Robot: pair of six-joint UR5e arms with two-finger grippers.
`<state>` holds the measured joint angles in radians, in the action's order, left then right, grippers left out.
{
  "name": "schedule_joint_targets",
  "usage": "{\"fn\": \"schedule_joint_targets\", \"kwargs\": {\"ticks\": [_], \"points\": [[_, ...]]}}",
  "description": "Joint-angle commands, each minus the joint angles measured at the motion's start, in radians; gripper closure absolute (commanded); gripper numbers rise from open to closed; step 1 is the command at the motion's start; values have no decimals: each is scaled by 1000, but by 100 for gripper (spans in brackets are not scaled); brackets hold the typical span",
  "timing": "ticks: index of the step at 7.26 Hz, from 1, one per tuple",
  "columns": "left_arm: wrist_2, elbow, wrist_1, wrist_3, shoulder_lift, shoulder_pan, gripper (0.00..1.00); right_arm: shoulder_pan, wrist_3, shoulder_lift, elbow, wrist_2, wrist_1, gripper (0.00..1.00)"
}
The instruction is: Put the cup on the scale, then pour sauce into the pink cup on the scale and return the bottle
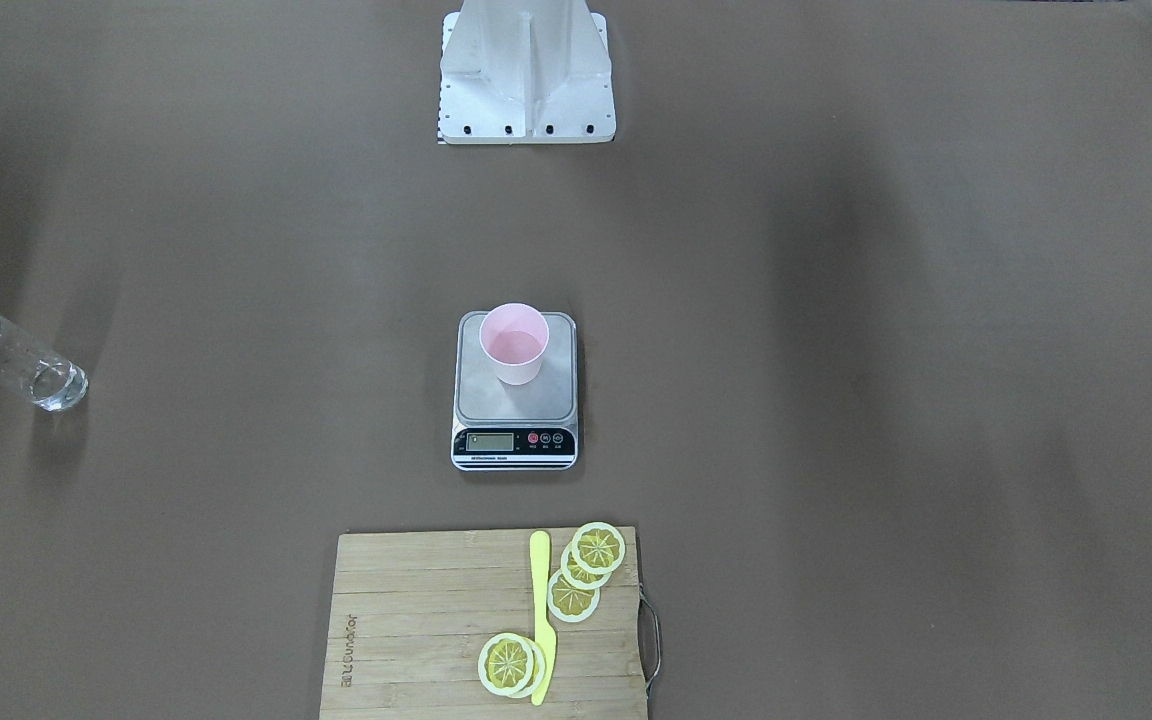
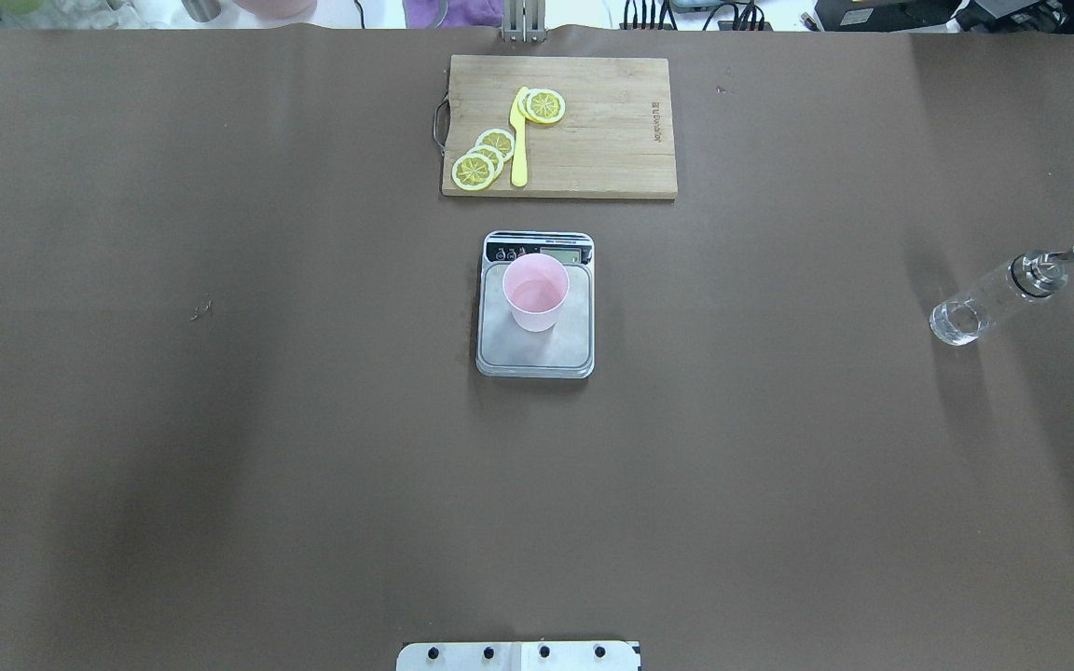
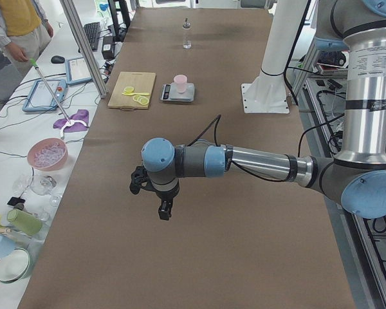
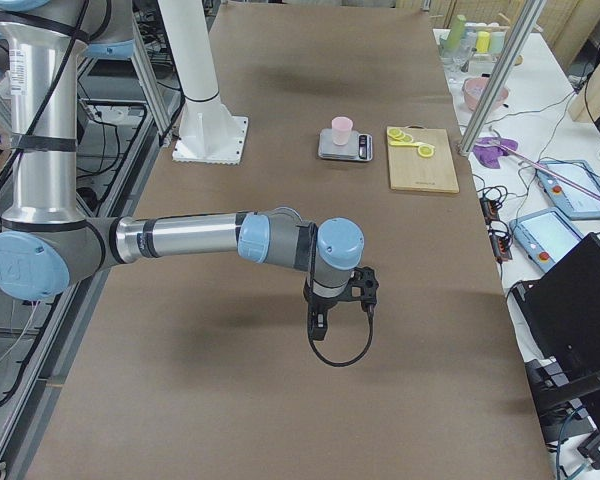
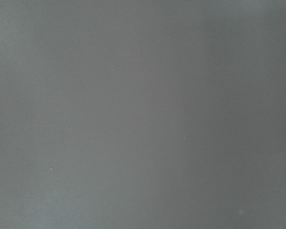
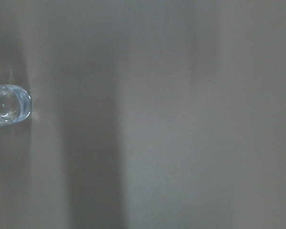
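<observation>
The pale pink cup [image 2: 535,291] stands upright on the steel platform of the scale [image 2: 537,349] at the table's middle; cup [image 1: 514,343] and scale [image 1: 516,445] also show in the front-facing view. The clear glass bottle [image 2: 998,298] with its metal spout stands on the table far to the robot's right, also seen in the front-facing view [image 1: 11,358] and at the left edge of the right wrist view [image 6: 9,106]. My left gripper [image 3: 162,207] and right gripper [image 4: 318,325] hover over bare table, far from these things, and I cannot tell whether they are open or shut.
A bamboo cutting board [image 2: 612,140] with lemon slices [image 2: 486,158] and a yellow knife [image 2: 519,140] lies beyond the scale. The robot's base plate [image 1: 526,110] sits at the near table edge. Bowls and clutter stand on a side table [image 3: 45,154].
</observation>
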<state>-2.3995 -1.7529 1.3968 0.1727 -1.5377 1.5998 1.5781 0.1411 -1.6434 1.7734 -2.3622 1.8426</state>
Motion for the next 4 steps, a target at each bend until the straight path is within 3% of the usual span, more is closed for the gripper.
{"fn": "schedule_joint_targets", "kwargs": {"ticks": [1, 4], "points": [[6, 7, -1, 2, -1, -1, 2, -9, 0, 13, 7, -8, -11, 0], [8, 9, -4, 4, 4, 2, 2, -9, -3, 11, 34, -34, -11, 0]]}}
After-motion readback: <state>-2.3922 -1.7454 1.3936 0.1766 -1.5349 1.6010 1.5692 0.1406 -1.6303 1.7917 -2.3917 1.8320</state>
